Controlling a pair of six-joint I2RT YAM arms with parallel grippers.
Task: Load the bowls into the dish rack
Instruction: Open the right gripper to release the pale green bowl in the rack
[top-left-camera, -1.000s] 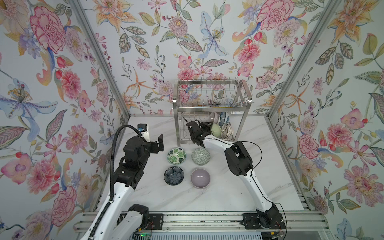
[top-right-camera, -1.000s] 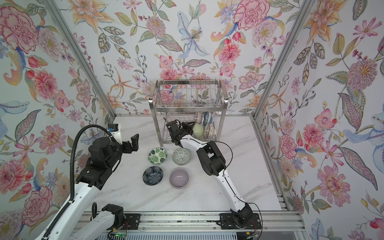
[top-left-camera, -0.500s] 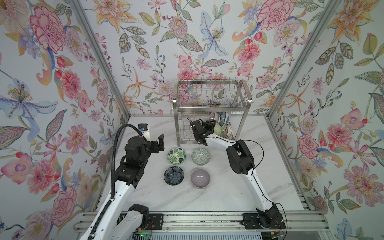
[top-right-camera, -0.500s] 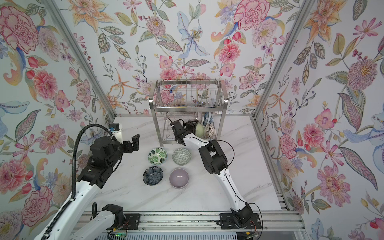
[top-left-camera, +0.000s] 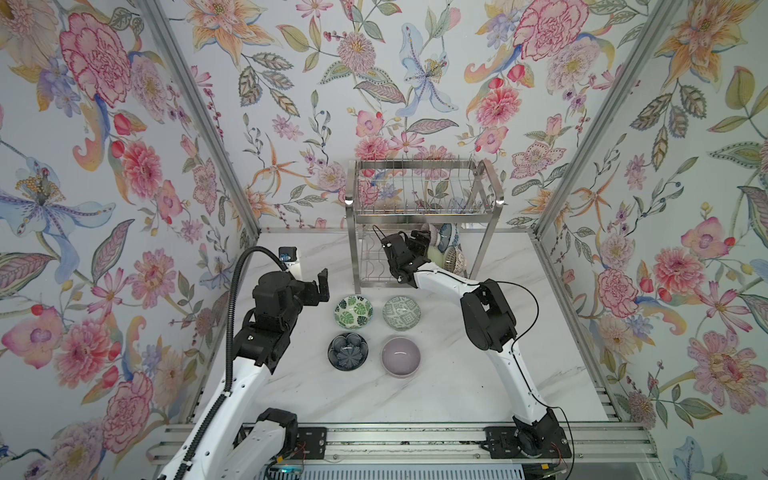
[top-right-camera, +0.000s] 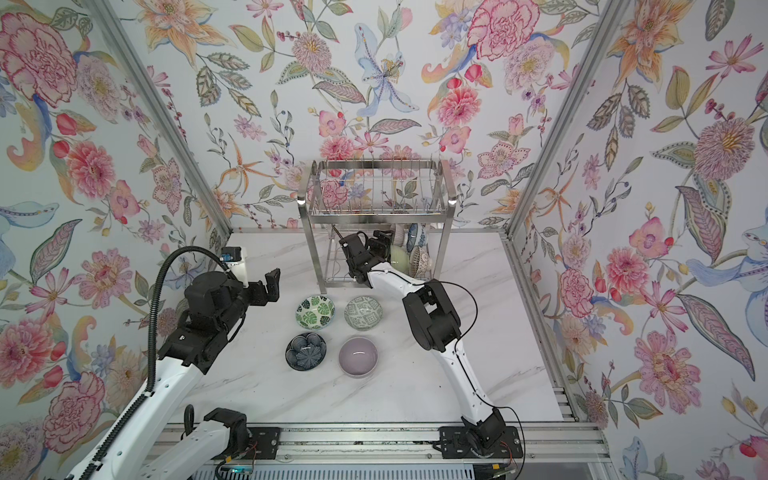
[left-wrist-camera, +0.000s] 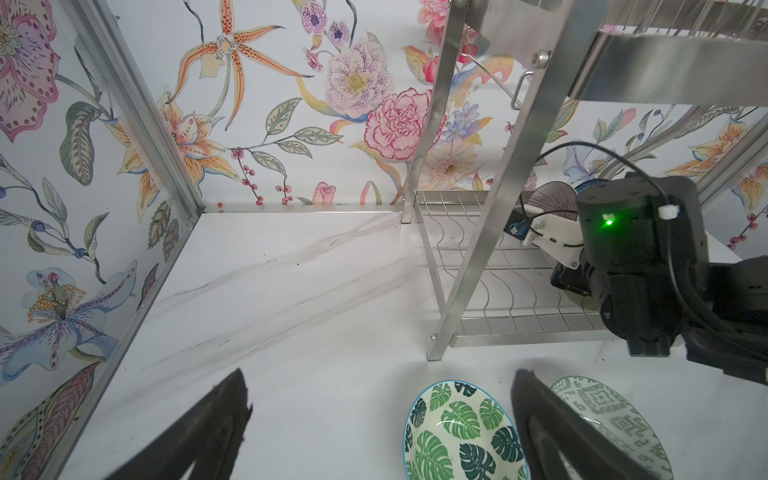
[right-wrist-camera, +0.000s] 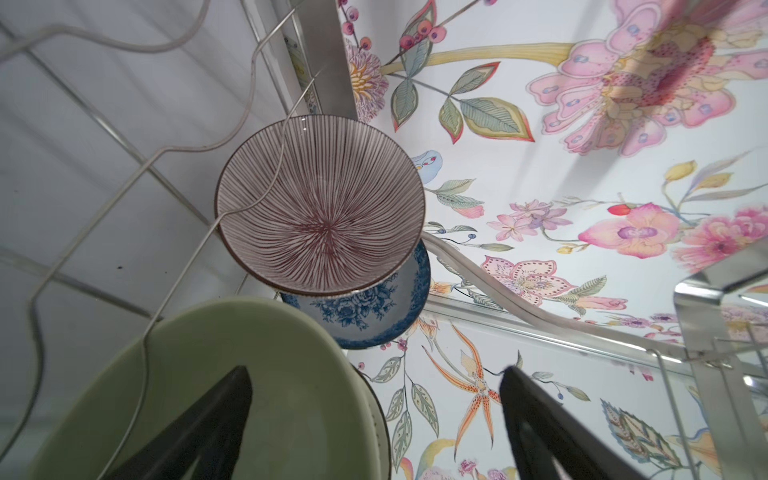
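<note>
Popped right jaws wide open around green bowl (right-wrist-camera: 270, 353) on lower shelf of dish rack (top-left-camera: 419, 210); kept left jaws open too, hovering near leaf-print bowl (top-left-camera: 353, 311).

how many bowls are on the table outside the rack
4, in a square before the dish rack: leaf-print bowl and geometric bowl nearest it, dark flower bowl and lilac bowl farther out.
</note>
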